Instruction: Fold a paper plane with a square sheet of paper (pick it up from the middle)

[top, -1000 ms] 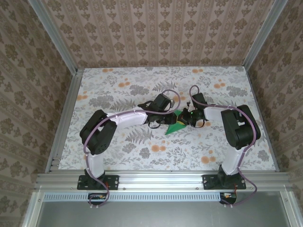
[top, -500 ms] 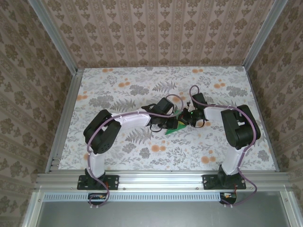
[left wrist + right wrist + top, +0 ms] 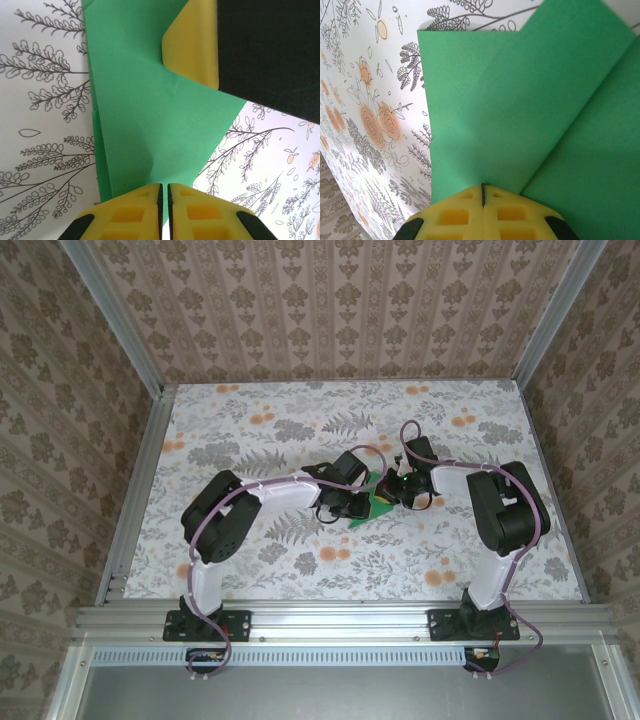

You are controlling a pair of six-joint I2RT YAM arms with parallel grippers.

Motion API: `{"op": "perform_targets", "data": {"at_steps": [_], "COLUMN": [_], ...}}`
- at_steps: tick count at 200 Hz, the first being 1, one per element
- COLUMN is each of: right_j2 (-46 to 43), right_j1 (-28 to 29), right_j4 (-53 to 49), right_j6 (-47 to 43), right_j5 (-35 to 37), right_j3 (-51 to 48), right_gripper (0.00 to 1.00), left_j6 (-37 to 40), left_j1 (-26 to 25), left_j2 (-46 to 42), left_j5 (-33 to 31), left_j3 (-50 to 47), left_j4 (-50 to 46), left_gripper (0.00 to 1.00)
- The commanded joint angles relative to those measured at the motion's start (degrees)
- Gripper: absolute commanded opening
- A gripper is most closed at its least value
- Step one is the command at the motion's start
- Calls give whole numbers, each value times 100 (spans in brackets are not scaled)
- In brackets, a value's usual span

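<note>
Lying near the middle of the floral table (image 3: pixel 250 430), the green sheet (image 3: pixel 373 507) is seen hemmed in by both claws. The left gripper (image 3: pixel 164 186) is set at its 9 o'clock edge and the right gripper (image 3: pixel 482 186) at its 1 o'clock. The left jaws are drawn to a hairline slit over the sheet's near edge; whether paper is nipped between them cannot be told. The right jaws are pressed fully together, and a crease in the paper runs up to their tips. Compared with a second earlier, the left arm is found shifted toward 6 o'clock, so less green is left uncovered from above, while the right arm is unchanged. From above, the sheet is reduced to a small patch between the wrists. From the wrist cameras its overlapping layers and creases are made out. In the left wrist view, a yellow finger (image 3: pixel 192 45) of the right gripper is seen resting on the sheet at 1 o'clock.
</note>
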Motion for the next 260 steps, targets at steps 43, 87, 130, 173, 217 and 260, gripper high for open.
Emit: {"op": "perform_targets", "data": {"at_steps": [43, 87, 130, 173, 217, 260], "right_j2": [391, 395, 396, 383, 381, 381], "right_j1": [24, 24, 28, 23, 29, 17], "right_j4": [-377, -393, -417, -435, -436, -438], "right_j6": [27, 18, 19, 19, 10, -7], "right_j5": [515, 524, 547, 561, 569, 587], "right_j3": [-96, -91, -96, -96, -98, -105], "right_gripper": [5, 5, 5, 5, 5, 5], "left_j6": [-143, -163, -185, -203, -266, -302], "left_j1": [11, 16, 20, 16, 8, 8], "left_j2": [76, 100, 113, 105, 61, -100], "left_j5": [-120, -223, -287, -253, -137, -230], "left_j3": [-188, -226, -272, -348, -568, -817], "left_j4": [-234, -358, -416, -394, -380, -423], "left_gripper": [12, 11, 10, 9, 9, 7]}}
